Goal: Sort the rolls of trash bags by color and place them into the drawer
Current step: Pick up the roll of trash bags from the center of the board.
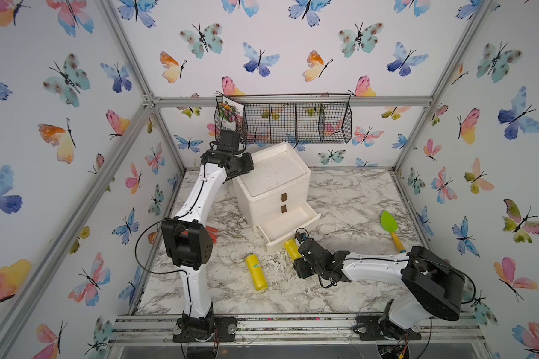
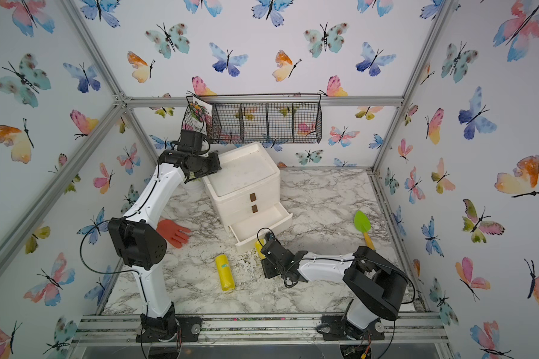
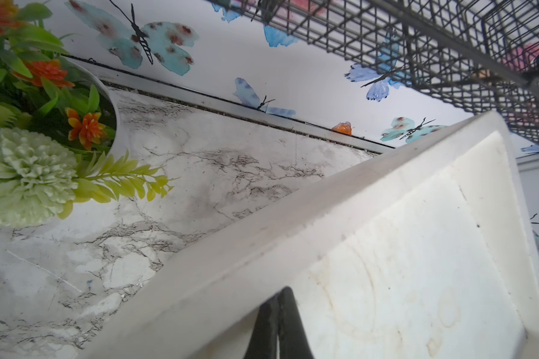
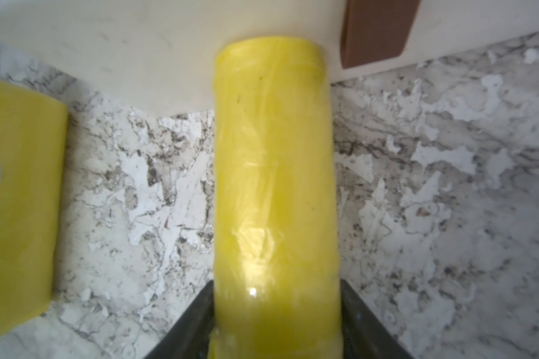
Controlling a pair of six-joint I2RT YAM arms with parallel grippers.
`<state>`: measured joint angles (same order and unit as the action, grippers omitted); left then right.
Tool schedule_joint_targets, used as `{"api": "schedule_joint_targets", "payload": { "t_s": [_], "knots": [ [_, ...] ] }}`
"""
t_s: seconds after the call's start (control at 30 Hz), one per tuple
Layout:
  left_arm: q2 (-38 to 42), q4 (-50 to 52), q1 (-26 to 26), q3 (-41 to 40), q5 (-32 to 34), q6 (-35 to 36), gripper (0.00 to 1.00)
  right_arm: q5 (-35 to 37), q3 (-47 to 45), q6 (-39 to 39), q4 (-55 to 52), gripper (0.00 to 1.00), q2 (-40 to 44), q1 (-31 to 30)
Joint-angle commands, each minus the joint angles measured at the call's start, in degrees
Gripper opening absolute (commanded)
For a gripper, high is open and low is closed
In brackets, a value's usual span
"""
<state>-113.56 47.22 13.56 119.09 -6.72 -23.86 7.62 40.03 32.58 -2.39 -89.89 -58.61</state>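
So far nothing shows inside the open bottom drawer (image 1: 288, 224), so the sorting looks barely begun. Only two rolls are in view, neither of them green or pink. The right arm stretches low from the near right, and the right gripper (image 4: 276, 314) is closing around a yellow roll (image 4: 274, 186) lying just before the drawer's front. A second yellow roll (image 1: 256, 273) lies loose to its left. The left gripper (image 3: 277, 323), pressed together, rests on the cabinet top (image 1: 271, 174).
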Motion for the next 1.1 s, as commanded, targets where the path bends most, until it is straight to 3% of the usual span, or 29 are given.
{"api": "schedule_joint_targets", "payload": {
  "t_s": [0.0,0.13,0.4,0.6,0.8,1.07],
  "knots": [
    [-3.29,13.07,0.06,-4.37,-0.04,-0.25,0.0,1.83,0.64,0.64,-2.71,0.51,0.69,-0.45],
    [-3.03,12.98,0.06,-4.57,0.17,-0.08,0.0,0.63,4.36,0.49,-9.6,0.45,4.96,-0.63],
    [-3.17,13.08,0.06,-4.27,0.71,0.1,0.0,-0.97,17.05,-3.95,-24.02,0.44,12.44,-0.56],
    [-2.41,12.67,0.06,-5.27,0.4,0.07,0.0,0.31,31.85,-9.13,-38.23,0.44,4.03,-0.02],
    [-1.93,12.69,0.06,-5.27,0.15,0.04,0.0,-3.45,39.24,-12.19,-43.15,0.44,-3.23,3.39],
    [-2.01,12.31,0.06,-5.65,-0.09,0.18,0.0,-2.5,47.29,-15.75,-48.92,0.44,-9.54,7.57]
  ]
}}
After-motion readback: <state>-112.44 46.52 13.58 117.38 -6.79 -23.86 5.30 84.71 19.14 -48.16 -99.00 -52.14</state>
